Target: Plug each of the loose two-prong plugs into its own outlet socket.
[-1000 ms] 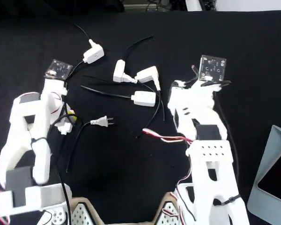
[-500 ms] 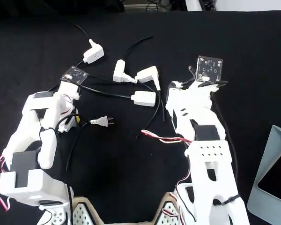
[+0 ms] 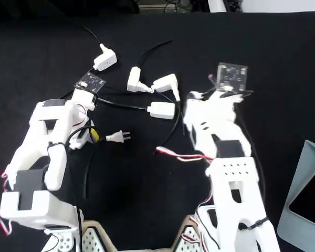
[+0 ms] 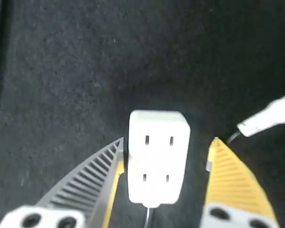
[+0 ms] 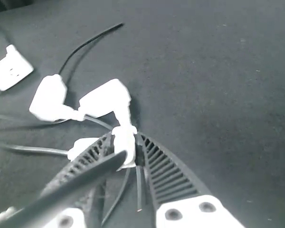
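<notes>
Past halfway. Left gripper (image 4: 168, 142) is spread around a socket (image 4: 157, 159), not clamped. The loose plug (image 3: 118, 137) lies on the bench (image 3: 147, 199) nearby, unplugged. Right gripper (image 5: 125, 140) pinches another plug above the angled plug (image 5: 104, 102); that one looks already mated, can't confirm.

High: fixed overhead, down over table (image 3: 283, 52). Left wrist: very near, steep onto outlet socket (image 4: 157, 154). Right wrist: near, low slant; shares plugs (image 5: 102, 100) with high.
</notes>
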`<action>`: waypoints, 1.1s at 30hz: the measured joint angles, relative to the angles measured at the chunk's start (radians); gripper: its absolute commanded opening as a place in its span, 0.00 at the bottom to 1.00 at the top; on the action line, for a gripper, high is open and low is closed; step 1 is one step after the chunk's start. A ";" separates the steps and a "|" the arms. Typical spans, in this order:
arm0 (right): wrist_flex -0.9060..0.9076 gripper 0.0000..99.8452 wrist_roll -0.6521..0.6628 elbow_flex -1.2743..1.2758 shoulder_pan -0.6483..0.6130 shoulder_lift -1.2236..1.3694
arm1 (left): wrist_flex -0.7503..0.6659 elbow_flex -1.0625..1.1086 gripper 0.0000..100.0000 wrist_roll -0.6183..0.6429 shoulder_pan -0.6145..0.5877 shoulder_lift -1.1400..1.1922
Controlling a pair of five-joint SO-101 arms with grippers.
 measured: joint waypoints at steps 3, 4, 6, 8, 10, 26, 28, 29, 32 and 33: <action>0.009 0.01 0.000 0.000 -0.054 0.000 | 0.040 0.000 0.29 0.011 -0.023 -0.086; 0.009 0.01 0.000 0.000 -0.077 0.000 | 0.052 0.000 0.29 0.011 -0.034 -0.121; 0.009 0.01 0.006 0.000 -0.121 0.000 | 0.084 0.000 0.29 0.015 -0.061 -0.201; 0.009 0.01 0.034 0.000 -0.176 0.000 | 0.112 0.000 0.29 0.061 -0.103 -0.275; 0.009 0.01 0.051 -0.008 -0.238 0.003 | 0.126 0.000 0.29 0.129 -0.157 -0.344; 0.009 0.01 0.195 -0.443 -0.605 0.557 | 0.103 0.339 0.29 0.580 -0.430 -0.621; 0.009 0.01 0.232 -0.502 -0.617 0.635 | 0.049 0.396 0.29 0.611 -0.431 -0.638; 0.009 0.01 0.249 -0.532 -0.623 0.675 | 0.021 0.425 0.29 0.621 -0.440 -0.646; 0.009 0.01 0.292 -0.611 -0.628 0.783 | -0.051 0.482 0.29 0.649 -0.465 -0.663; 0.009 0.01 0.302 -0.640 -0.626 0.818 | -0.063 0.489 0.29 0.652 -0.474 -0.667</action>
